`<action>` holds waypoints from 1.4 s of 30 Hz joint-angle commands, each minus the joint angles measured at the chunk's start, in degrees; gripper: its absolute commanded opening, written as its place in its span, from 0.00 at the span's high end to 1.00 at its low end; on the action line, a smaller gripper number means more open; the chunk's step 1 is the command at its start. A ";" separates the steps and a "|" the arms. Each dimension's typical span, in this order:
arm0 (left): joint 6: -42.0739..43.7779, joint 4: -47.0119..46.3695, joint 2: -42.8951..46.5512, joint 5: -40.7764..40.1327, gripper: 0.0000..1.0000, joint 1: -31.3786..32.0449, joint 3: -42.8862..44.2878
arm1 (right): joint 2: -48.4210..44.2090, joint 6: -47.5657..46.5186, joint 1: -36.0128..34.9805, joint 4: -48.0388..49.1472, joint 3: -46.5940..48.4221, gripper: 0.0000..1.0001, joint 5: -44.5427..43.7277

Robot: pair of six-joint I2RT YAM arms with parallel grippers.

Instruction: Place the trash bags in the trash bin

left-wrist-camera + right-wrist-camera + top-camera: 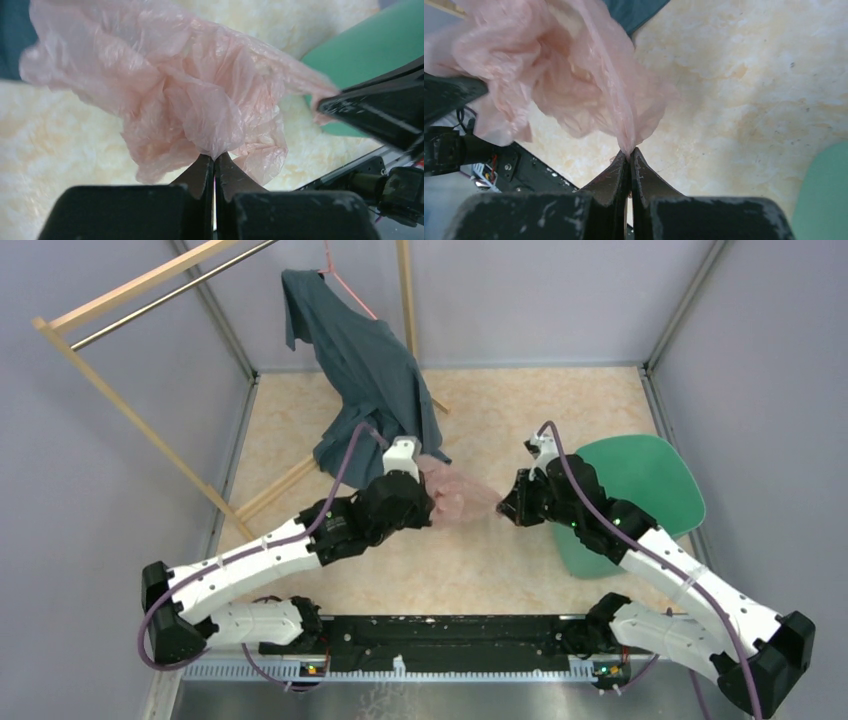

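The pale pink trash bag (458,495) hangs crumpled between my two grippers above the floor. My left gripper (432,502) is shut on its left side; in the left wrist view the bag (165,95) bunches out of the closed tips (215,159). My right gripper (502,506) is shut on its right edge; in the right wrist view the bag (549,75) rises from the closed tips (628,151). The teal-green trash bin (640,485) stands just right of the right gripper, partly behind the right arm. It also shows in the left wrist view (370,50) and the right wrist view (826,200).
A dark blue-grey shirt (365,375) hangs from a wooden rack (130,300) at the back left, just behind the left gripper. Grey walls enclose the cream floor (500,420). The black base rail (450,640) runs along the near edge.
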State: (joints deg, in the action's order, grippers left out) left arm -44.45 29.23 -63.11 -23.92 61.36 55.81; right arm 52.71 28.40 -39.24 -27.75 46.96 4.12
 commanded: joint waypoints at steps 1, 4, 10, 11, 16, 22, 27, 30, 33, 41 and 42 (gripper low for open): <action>13.93 4.07 -4.23 1.14 1.00 -0.85 6.09 | -4.93 -3.25 0.21 -0.41 2.32 1.00 -6.30; 14.14 -2.37 -5.67 7.41 1.00 -0.88 0.43 | -8.19 -2.61 0.19 1.66 -1.76 1.00 -7.45; 2.70 -8.43 -6.08 9.63 0.97 -1.01 -11.35 | -9.20 1.00 0.14 4.40 -8.61 1.00 -1.64; 1.07 -8.14 -6.02 9.02 0.98 -1.05 -12.52 | -9.18 1.29 0.15 5.50 -9.57 1.00 -0.72; -3.76 -7.17 -4.69 7.35 0.82 -1.11 -15.61 | -6.89 2.97 0.18 9.40 -12.68 1.00 5.19; -7.51 -10.14 2.60 8.32 0.60 -1.07 -20.54 | -7.46 3.32 0.14 9.77 -12.89 1.00 4.63; -9.66 -17.60 8.09 14.02 0.42 -1.07 -25.73 | -7.44 3.33 0.14 10.17 -12.88 1.00 4.42; -11.79 -20.69 8.86 16.23 0.23 -1.10 -27.90 | -7.02 3.58 0.15 10.75 -13.03 1.00 4.64; -13.55 -24.16 8.65 17.98 0.12 -1.04 -30.10 | -6.78 3.81 0.17 11.26 -13.12 1.00 4.89; -15.89 -34.05 4.38 19.27 0.11 -1.03 -33.05 | -6.48 3.96 0.18 11.49 -12.94 1.00 5.02; -15.79 -35.13 3.79 19.19 0.14 -1.00 -33.12 | -6.40 3.91 0.14 11.49 -12.90 1.00 5.06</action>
State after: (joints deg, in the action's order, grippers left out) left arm -58.96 2.55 -57.56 -5.06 60.40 23.22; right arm 46.17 31.79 -39.24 -18.79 33.63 8.73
